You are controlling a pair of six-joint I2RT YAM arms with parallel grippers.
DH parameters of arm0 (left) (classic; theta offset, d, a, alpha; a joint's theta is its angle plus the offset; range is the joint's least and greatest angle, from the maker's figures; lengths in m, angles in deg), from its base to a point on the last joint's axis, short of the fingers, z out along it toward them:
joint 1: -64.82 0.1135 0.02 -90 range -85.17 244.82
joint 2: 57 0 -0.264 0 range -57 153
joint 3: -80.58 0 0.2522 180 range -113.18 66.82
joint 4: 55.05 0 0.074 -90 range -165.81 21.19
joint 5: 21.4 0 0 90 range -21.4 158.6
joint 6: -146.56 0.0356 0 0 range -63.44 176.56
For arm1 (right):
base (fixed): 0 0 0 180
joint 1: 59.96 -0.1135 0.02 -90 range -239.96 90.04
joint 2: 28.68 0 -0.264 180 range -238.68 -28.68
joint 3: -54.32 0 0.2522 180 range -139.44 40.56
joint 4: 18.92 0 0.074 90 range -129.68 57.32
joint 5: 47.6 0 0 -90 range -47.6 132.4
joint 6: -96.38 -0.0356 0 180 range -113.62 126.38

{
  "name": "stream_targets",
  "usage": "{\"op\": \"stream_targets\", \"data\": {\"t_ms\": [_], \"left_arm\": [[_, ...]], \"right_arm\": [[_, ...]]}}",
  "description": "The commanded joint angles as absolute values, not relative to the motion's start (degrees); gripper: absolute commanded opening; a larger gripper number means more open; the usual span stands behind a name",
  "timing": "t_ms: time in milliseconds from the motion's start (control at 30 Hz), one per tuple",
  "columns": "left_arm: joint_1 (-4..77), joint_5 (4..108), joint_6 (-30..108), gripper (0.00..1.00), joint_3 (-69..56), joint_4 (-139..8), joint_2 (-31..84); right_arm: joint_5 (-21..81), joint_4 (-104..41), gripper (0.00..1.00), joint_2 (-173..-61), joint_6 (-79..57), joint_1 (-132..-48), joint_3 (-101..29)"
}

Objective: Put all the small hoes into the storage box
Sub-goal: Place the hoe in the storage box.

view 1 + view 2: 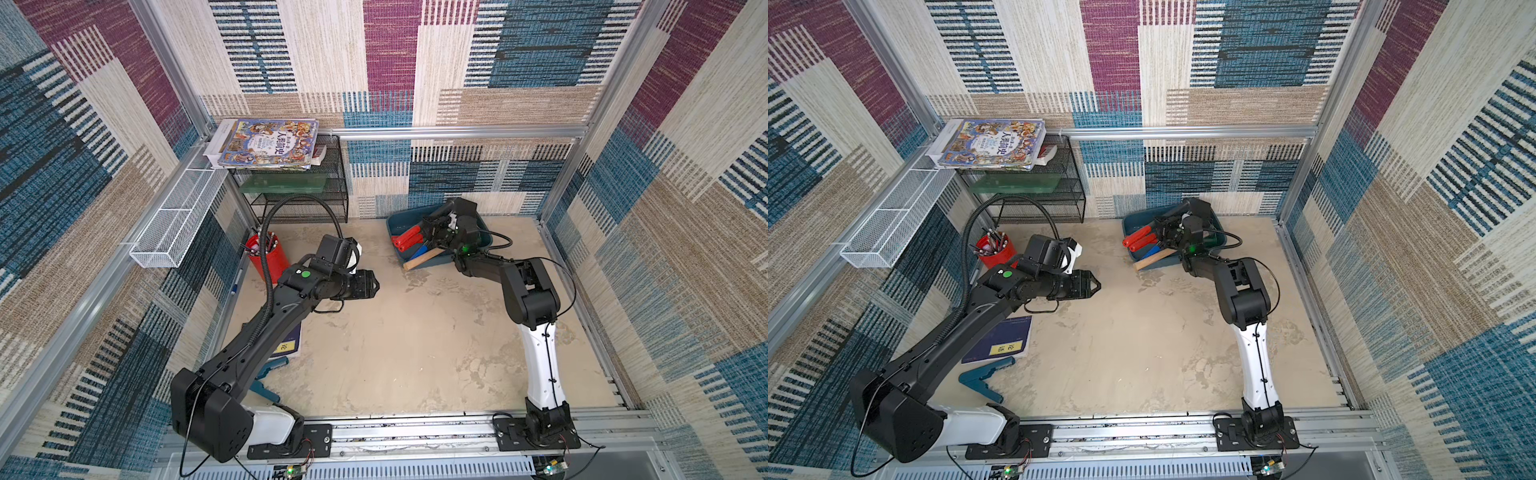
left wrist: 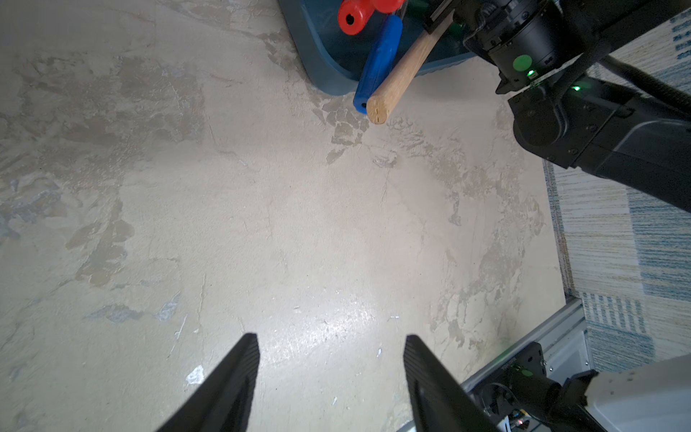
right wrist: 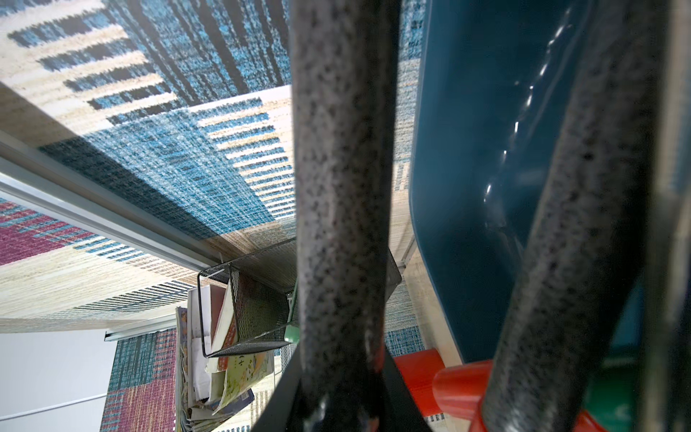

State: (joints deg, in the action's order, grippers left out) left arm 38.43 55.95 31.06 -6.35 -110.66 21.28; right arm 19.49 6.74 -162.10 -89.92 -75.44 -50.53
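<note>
The mottled tan table [image 1: 395, 340] carries the dark-teal storage box [image 1: 397, 226] at far right of centre. The left gripper [image 1: 375, 286] hovers spread and empty over the left-middle. The right gripper [image 1: 430, 233] is clenched on the small hoe [image 1: 422, 257] inside the box, another tool's wooden handle jutting over the near rim.

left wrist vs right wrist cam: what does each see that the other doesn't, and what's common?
Left wrist only: the open left gripper over the table; another tool's wooden handle poking out past the box rim; a blue handle; the right arm.
Right wrist only: two speckled dark bars close up, likely the shafts of the hoe and another tool; the black rack with books; the wall.
Both: the teal box and the red handles.
</note>
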Motion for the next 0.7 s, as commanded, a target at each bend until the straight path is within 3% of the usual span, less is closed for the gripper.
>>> {"op": "stream_targets", "data": {"t_ms": [0, 667], "left_arm": [[38.5, 55.1, 30.6, 0.65, -6.0, -110.1, 20.9], [38.6, 55.1, 30.7, 0.64, -5.2, -109.9, 20.5]], "right_arm": [[21.2, 9.7, 0.05, -162.8, -89.1, -75.6, -53.4], [21.3, -2.3, 0.18, -166.6, -86.8, -75.1, -62.2]]}}
